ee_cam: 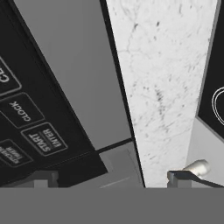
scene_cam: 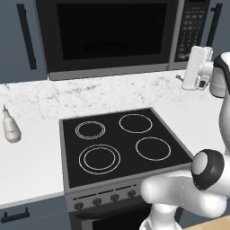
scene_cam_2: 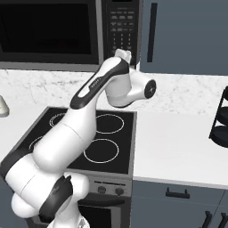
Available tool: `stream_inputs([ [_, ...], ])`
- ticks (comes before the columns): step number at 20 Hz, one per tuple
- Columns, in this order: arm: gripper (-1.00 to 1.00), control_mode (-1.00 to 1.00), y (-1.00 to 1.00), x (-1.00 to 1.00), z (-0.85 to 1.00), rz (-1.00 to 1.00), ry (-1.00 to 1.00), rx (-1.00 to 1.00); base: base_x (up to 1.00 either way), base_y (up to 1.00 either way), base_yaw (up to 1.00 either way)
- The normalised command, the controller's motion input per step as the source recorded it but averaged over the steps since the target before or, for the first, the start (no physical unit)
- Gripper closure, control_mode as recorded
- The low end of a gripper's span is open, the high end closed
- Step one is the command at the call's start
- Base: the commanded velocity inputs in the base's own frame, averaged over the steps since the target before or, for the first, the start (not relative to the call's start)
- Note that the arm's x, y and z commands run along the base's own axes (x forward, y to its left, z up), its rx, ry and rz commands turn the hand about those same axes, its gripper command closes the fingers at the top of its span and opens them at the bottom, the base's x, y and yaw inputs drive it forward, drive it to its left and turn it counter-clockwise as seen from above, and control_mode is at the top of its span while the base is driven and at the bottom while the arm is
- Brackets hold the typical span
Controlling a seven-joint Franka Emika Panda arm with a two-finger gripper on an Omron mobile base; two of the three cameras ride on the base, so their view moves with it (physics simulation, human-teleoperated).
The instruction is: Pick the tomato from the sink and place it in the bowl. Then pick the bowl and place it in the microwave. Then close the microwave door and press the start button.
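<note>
Left base view: the door [scene_cam: 108, 33] is shut, glass black, so we can't confirm the bowl or tomato inside. We judge they are in there and only the start press is left. Our end effector [scene_cam: 194, 69] is up at the lower edge of the panel [scene_cam: 194, 27], above the table [scene_cam: 27, 157]. A bottle [scene_cam: 11, 128] sits well apart at left, past the stove [scene_cam: 121, 143].

Right base view: the arm [scene_cam_2: 84, 116] reaches over the stove to the panel [scene_cam_2: 121, 26]. The wrist blocks the fingers and the lowest button row, so contact can't be judged here. A dark rack [scene_cam_2: 221, 118] is cut off at the right edge.

Hand view: the START button [ee_cam: 43, 139] shows at lower left, CLOCK just above it, more keys cut off. Fingertips [ee_cam: 179, 177] stand wide apart, holding nothing, and the button lies off to one side of the gap.

Risks:
- With jaws this wide, a straight push puts no finger on START, or lands on the grey frame beside the panel.
- A small lateral error hits a neighbouring key.
- Whether the door is fully latched is unreadable.
</note>
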Motion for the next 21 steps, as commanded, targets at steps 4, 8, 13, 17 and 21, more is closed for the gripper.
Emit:
stream_inputs([
  [4, -1.0, -1.0, 0.0, 0.33, 0.0, 0.0, 0.0, 0.0, 0.0, 0.0, 0.0],
  [8, -1.0, -1.0, 0.0, 0.33, -0.01, 0.0, 0.0, 0.0, 0.0, 0.0, 0.0],
  [13, -1.0, -1.0, 0.0, 0.33, -0.13, 0.0, 0.0, 0.0, 0.0, 0.0, 0.0],
  [17, -1.0, -1.0, -0.01, 0.29, -0.22, 0.0, 0.0, 0.0, 0.0, 0.0, 0.0],
  [21, -1.0, -1.0, 0.03, -0.21, -0.27, 0.0, 0.0, 0.0, 0.0, 0.0, 0.0],
])
